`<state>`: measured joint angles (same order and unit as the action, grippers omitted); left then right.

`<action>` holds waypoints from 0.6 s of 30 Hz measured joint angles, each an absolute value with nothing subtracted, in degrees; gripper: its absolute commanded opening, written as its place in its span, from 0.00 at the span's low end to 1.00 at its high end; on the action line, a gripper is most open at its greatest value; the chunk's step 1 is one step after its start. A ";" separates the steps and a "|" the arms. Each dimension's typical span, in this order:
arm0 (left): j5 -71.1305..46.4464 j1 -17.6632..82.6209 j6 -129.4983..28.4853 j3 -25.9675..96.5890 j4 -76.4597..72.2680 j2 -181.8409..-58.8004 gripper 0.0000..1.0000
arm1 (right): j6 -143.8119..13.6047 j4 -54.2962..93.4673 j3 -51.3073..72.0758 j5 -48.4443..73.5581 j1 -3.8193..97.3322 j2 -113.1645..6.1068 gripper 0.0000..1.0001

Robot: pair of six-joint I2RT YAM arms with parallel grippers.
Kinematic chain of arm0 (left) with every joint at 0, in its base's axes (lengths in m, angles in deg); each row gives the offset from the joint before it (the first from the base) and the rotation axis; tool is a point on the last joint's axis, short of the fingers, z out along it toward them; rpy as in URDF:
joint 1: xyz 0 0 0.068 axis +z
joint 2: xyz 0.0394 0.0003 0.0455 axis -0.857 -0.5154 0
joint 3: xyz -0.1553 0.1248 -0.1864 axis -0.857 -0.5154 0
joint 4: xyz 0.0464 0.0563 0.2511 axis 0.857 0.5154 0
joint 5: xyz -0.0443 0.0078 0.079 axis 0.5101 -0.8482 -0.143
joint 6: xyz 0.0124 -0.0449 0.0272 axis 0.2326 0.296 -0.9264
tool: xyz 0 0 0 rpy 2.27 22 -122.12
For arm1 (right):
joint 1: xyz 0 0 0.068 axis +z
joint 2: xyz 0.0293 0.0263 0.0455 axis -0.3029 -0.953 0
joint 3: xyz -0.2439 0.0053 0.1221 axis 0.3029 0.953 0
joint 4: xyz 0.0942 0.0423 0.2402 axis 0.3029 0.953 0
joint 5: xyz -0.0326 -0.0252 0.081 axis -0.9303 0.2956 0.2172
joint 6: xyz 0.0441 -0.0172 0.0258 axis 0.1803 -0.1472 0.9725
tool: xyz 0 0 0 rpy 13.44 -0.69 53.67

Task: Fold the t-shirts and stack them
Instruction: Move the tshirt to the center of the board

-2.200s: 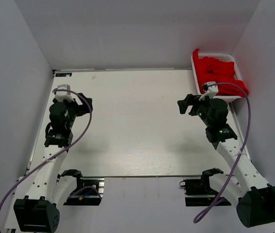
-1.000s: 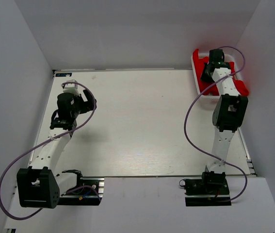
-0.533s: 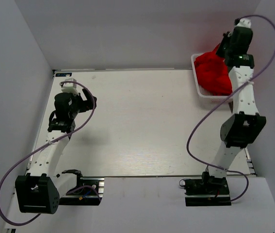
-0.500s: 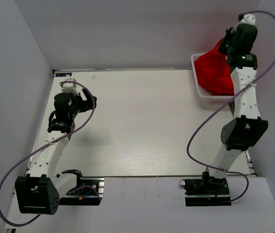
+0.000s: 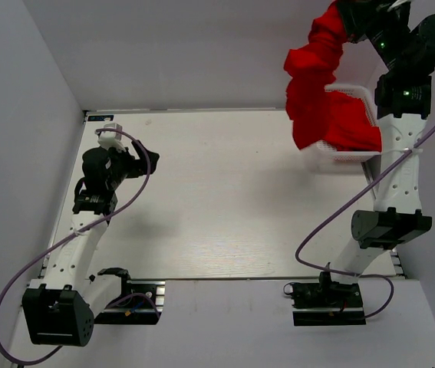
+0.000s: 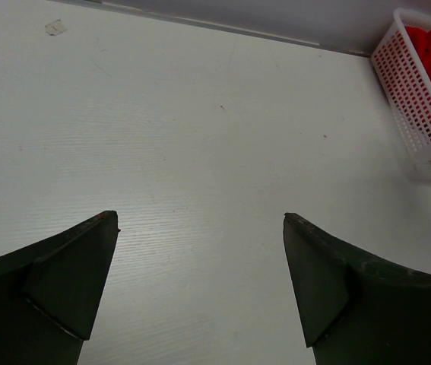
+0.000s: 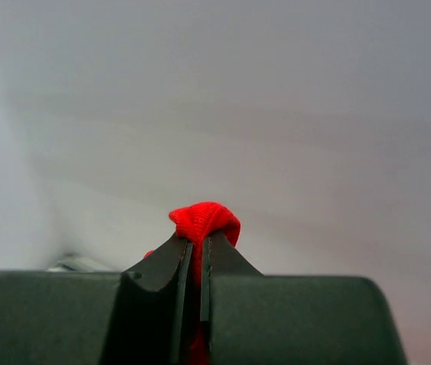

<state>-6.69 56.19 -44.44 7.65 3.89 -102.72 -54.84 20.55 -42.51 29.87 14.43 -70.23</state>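
Red t-shirt [image 5: 310,80] hangs pinched in the raised right gripper [image 7: 193,251].

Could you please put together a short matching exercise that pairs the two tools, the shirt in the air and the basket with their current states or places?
1. left tool
2. right tool
3. t-shirt
4. basket

A. white lattice, at the far right of the table
B. shut on red fabric
C. open, holding nothing
D. hanging in the air

Pairs: 1-C, 2-B, 3-D, 4-A
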 measured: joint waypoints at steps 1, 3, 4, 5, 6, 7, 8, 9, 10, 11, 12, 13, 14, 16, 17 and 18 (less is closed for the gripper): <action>-6.10 56.19 -44.15 7.65 3.93 -102.56 1.00 | -53.22 19.04 -42.66 32.29 14.76 -70.44 0.00; -5.03 56.19 -43.54 7.65 4.04 -102.10 1.00 | -49.37 16.68 -42.60 37.76 15.70 -70.53 0.00; -4.68 56.19 -43.21 7.65 4.28 -101.78 1.00 | -47.82 15.29 -42.16 40.77 16.22 -70.29 0.00; -4.44 56.19 -42.91 7.65 4.67 -101.40 1.00 | -46.31 13.34 -40.52 43.50 17.18 -69.63 0.00; -4.29 56.19 -42.54 7.65 5.05 -101.10 1.00 | -45.02 11.55 -37.16 45.82 18.17 -67.95 0.00; -4.27 56.19 -42.16 7.65 5.64 -100.66 1.00 | -44.28 9.32 -32.52 47.85 19.41 -65.81 0.00; -4.27 56.19 -41.60 7.65 6.29 -100.18 1.00 | -43.84 8.18 -26.91 50.02 21.01 -63.06 0.00; -4.27 56.19 -41.03 7.65 6.90 -99.70 1.00 | -43.82 6.87 -20.96 51.42 22.89 -60.17 0.00; -4.27 56.19 -40.42 7.65 7.36 -99.17 1.00 | -44.04 5.89 -15.19 51.98 24.37 -57.48 0.00; -4.22 56.19 -39.74 7.54 7.41 -98.72 1.00 | -44.45 5.43 -8.85 52.73 26.14 -54.58 0.00; -4.11 56.19 -39.04 7.26 7.34 -98.13 1.00 | -45.07 4.12 -3.04 52.57 27.72 -52.24 0.00; -3.87 56.19 -38.45 6.80 7.28 -97.51 1.00 | -45.66 2.94 3.43 52.47 29.16 -49.77 0.00; -3.57 56.19 -37.84 6.21 7.23 -96.94 1.00 | -46.12 2.04 8.98 52.36 30.40 -48.00 0.00; -2.95 56.19 -36.92 5.07 7.10 -96.40 1.00 | -46.75 0.05 19.26 51.68 32.61 -46.49 0.00; -2.52 56.19 -36.48 4.40 7.21 -96.40 1.00 | -47.03 -0.78 24.72 51.04 33.81 -46.51 0.01; -2.23 56.19 -36.26 4.16 7.23 -96.57 1.00 | -47.17 -0.67 28.57 50.50 34.60 -47.19 0.10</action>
<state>-2.23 56.19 -36.26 4.16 7.23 -96.57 -47.17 -0.67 28.57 50.50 34.60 -47.19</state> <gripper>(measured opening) 0.993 0.050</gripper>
